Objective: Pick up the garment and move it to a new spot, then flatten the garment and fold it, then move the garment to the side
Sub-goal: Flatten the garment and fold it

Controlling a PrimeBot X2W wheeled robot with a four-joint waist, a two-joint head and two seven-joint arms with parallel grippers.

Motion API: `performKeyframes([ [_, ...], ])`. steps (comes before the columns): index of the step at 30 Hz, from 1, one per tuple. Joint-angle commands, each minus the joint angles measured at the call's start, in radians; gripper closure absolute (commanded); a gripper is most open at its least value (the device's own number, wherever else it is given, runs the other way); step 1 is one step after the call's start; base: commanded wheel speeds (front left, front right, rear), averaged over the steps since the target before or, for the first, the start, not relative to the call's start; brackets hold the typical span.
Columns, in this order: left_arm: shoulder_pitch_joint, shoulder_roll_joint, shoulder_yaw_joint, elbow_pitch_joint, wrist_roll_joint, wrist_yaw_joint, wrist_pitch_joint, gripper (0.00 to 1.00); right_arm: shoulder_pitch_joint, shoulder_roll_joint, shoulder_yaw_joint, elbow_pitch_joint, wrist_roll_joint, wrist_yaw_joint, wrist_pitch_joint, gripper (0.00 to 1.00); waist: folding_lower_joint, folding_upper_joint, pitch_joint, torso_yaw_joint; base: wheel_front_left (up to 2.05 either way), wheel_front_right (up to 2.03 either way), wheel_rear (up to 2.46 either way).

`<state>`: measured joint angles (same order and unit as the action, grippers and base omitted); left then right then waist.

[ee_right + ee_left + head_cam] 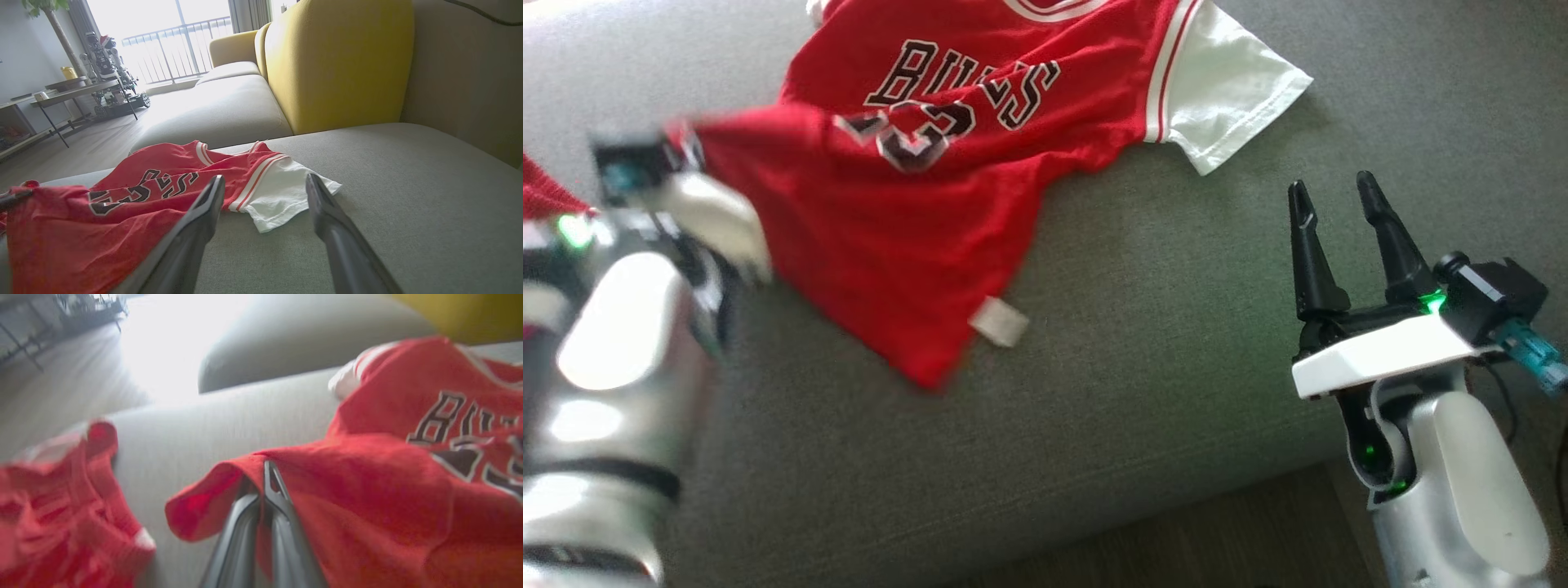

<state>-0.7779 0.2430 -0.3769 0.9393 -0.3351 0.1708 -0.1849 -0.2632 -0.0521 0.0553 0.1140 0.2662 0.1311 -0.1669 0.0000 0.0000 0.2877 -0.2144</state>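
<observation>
Left hand (265,482) clamped on red jersey (890,220) edge, right hand (1331,184) spread, apart from it.

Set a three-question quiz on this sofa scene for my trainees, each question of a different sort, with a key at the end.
1. True or false: the left gripper is shut on an edge of the red jersey.
2. The right gripper is: A) shut on the jersey; B) open, holding nothing; C) shut, holding nothing.
3. Fill in: the backrest cushion behind the grey seat is ____ in colour.

Key: 1 true; 2 B; 3 yellow.
</observation>
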Motion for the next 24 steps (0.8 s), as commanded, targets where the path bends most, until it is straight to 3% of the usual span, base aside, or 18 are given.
performKeyframes([
  [1, -0.118, 0.066, 0.017, -0.045, 0.024, -0.006, 0.0, 1.0, -0.038, 0.002, 0.024, -0.026, 0.007, 0.0, -0.012, 0.0, 0.0, 0.0, 0.007, -0.009, 0.0, 0.0, 0.0],
  [7, -0.291, 0.129, -0.02, -0.05, 0.084, -0.023, 0.036, 1.0, -0.054, 0.002, 0.043, -0.008, 0.028, 0.0, -0.028, 0.0, 0.0, 0.0, 0.022, -0.036, 0.0, 0.0, 0.0],
  [11, -0.359, 0.151, -0.023, 0.017, 0.088, -0.023, 0.099, 1.0, -0.074, 0.002, 0.067, 0.01, 0.045, 0.0, -0.043, 0.0, 0.0, 0.0, 0.034, -0.057, 0.0, 0.0, 0.0],
  [12, -0.362, 0.153, -0.03, 0.043, 0.092, -0.026, 0.122, 0.43, -0.08, 0.002, 0.071, 0.015, 0.05, 0.0, -0.046, 0.0, 0.0, 0.0, 0.035, -0.061, 0.0, 0.0, 0.0],
  [13, -0.362, 0.152, -0.035, 0.068, 0.09, -0.033, 0.143, 0.0, -0.085, 0.002, 0.074, 0.02, 0.053, 0.0, -0.05, 0.0, 0.0, 0.0, 0.034, -0.064, 0.0, 0.0, 0.0],
  [17, -0.345, 0.141, -0.04, 0.117, 0.081, -0.04, 0.134, 0.0, -0.098, 0.002, 0.076, 0.038, 0.06, 0.0, -0.06, 0.0, 0.0, 0.0, 0.026, -0.064, 0.0, 0.0, 0.0],
  [19, -0.34, 0.15, -0.086, 0.129, 0.129, -0.03, 0.121, 0.0, -0.099, 0.002, 0.075, 0.043, 0.056, 0.0, -0.063, 0.0, 0.0, 0.0, 0.02, -0.057, 0.0, 0.0, 0.0],
  [24, -0.321, 0.129, -0.121, 0.085, 0.152, -0.021, 0.045, 0.0, -0.089, 0.002, 0.046, 0.044, 0.031, 0.0, -0.061, 0.0, 0.0, 0.0, -0.008, -0.01, 0.0, 0.0, 0.0],
])
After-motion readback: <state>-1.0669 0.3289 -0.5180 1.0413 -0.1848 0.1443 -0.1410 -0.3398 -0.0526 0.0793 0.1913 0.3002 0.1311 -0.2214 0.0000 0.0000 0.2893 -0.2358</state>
